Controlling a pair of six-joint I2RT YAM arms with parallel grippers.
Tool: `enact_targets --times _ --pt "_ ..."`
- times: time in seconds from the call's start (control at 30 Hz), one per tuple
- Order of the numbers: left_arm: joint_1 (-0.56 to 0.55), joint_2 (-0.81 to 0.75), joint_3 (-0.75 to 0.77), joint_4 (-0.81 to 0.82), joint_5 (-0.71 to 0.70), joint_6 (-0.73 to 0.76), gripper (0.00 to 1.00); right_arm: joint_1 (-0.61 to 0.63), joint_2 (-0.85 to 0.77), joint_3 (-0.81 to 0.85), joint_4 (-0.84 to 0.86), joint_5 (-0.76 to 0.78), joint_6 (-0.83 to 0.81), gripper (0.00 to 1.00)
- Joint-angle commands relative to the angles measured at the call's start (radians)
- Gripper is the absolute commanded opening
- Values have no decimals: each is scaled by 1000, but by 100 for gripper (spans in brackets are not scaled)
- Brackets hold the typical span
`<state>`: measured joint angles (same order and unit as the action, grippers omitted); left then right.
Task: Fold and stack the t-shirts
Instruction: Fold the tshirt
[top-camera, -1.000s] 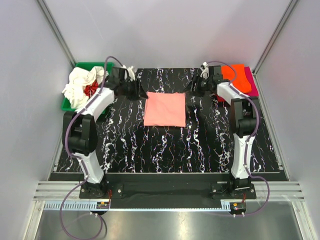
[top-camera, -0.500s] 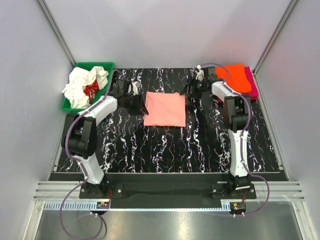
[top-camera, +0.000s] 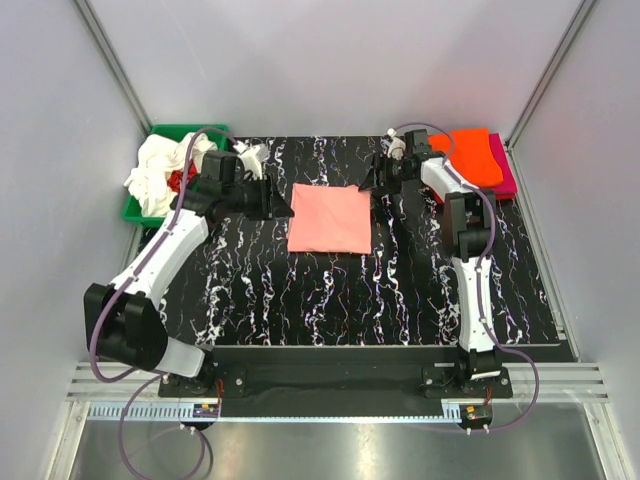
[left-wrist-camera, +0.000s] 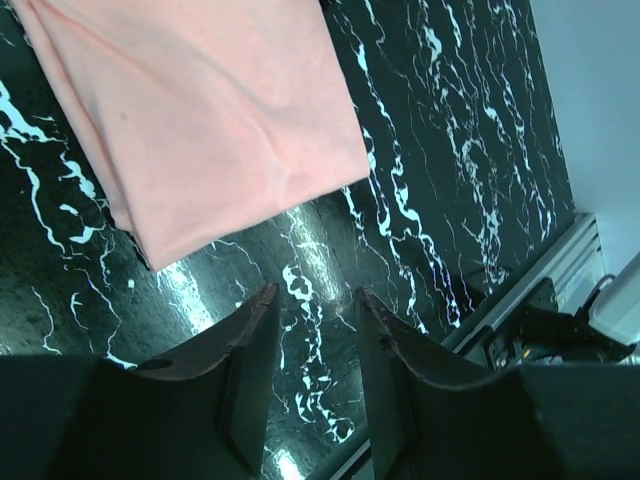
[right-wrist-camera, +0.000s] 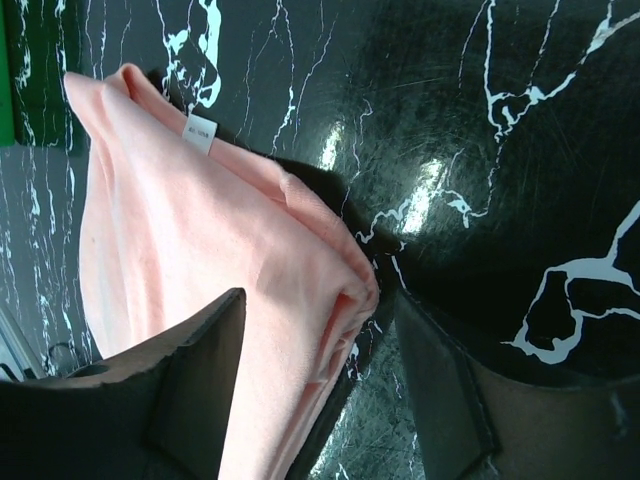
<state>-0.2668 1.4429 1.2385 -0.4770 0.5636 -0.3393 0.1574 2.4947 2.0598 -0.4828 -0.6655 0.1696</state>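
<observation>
The salmon-pink t-shirt (top-camera: 330, 218) lies folded into a neat rectangle on the black marbled table (top-camera: 400, 300), toward the far middle, between my two claws. My left gripper (left-wrist-camera: 313, 300) sits just beside the shirt's left edge with its jaws apart and only bare table between them. The cloth's corner is ahead of the fingertips, not inside them. My right gripper (right-wrist-camera: 318, 300) is also spread, straddling the thick folded corner at the shirt's far right edge, but it is not pinched on it. I judge the fold finished and the carry to the stack next: the orange t-shirt (top-camera: 470, 155) lies on the magenta t-shirt (top-camera: 503, 172) at the far right corner. To do it well I should slide a lower finger under every layer at both sides, close evenly, and lift level so the fold holds. From the right wrist view I cannot tell whether my fingers touch the cloth or how many layers there are. A small white label (right-wrist-camera: 200, 133) shows at the edge. My left arm covers part of the green bin (top-camera: 165, 132) at the far left, where the white t-shirts (top-camera: 152, 172) and a scrap of red t-shirt (top-camera: 181, 180) are heaped.
</observation>
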Motion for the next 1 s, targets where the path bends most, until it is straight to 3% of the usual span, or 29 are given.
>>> enact_targets --times 0.0,0.13,0.27,0.4,0.67,0.97 --pt "1 -53 -48 3 56 49 41 19 50 34 -103 1 -51 68" --pt "1 -50 -93 -15 -34 86 41 22 76 71 -134 -20 -56 63" --pt "1 -3 -109 -28 10 82 41 27 99 106 -183 -40 -68 60" --pt "3 45 -94 -35 -46 94 42 28 107 108 -195 -26 -88 59" --pt "21 308 -31 -38 -82 46 42 25 109 102 -201 -2 -111 36" --pt "21 456 64 52 -111 31 44 25 101 100 -195 -11 -91 30"
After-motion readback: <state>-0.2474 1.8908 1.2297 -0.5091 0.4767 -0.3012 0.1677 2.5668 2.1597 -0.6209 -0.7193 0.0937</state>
